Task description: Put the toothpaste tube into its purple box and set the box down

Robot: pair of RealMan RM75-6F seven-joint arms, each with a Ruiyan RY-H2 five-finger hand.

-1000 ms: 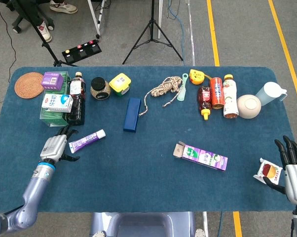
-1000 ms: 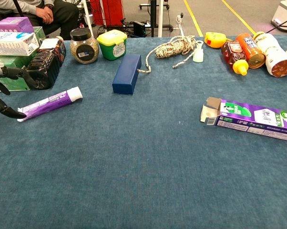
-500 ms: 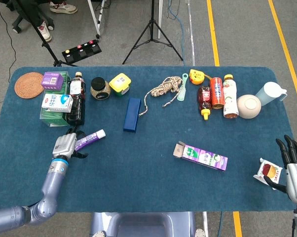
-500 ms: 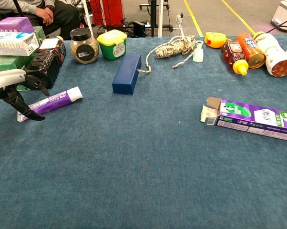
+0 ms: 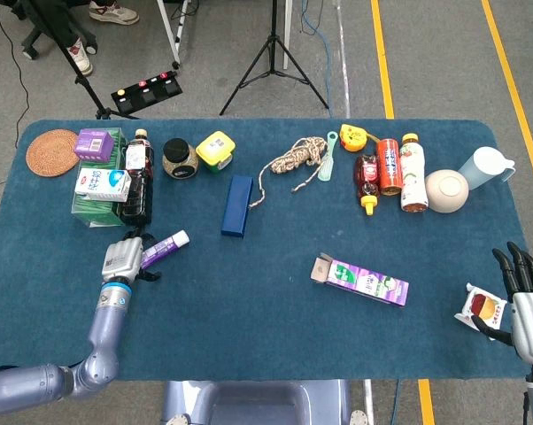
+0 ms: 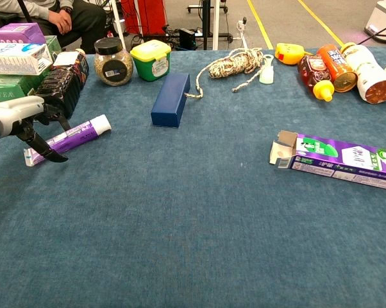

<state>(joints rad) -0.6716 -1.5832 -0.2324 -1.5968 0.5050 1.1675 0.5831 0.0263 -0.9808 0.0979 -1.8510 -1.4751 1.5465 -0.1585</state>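
Left robot hand has slid rightward along the near-left part of the table since 1 s ago: it started beside the crimped end of the toothpaste tube and now sits over that end, dark fingers curved down either side of it. Tube itself has barely shifted; it lies flat, white cap pointing far-right, near the dark bottle & green tea box. Whether the fingers actually clamp the tube yet can't be told: chest view shows them straddling it, tips at the cloth, tube not lifted. Coming in over the flat tail makes sense, since that leaves the cap end free to lead into the box.

Purple box lies on its side well apart to the right, near-centre, w/ its open flap facing left, i.e. toward the tube, so insertion looks possible w/o turning it much.

Right robot hand waits at the near-right table edge, fingers spread upward, released, just beside a small red-&-white snack packet. Probably it's parked there to steady the box later.

Task judged at the first step: tube not yet picked up, box untouched.
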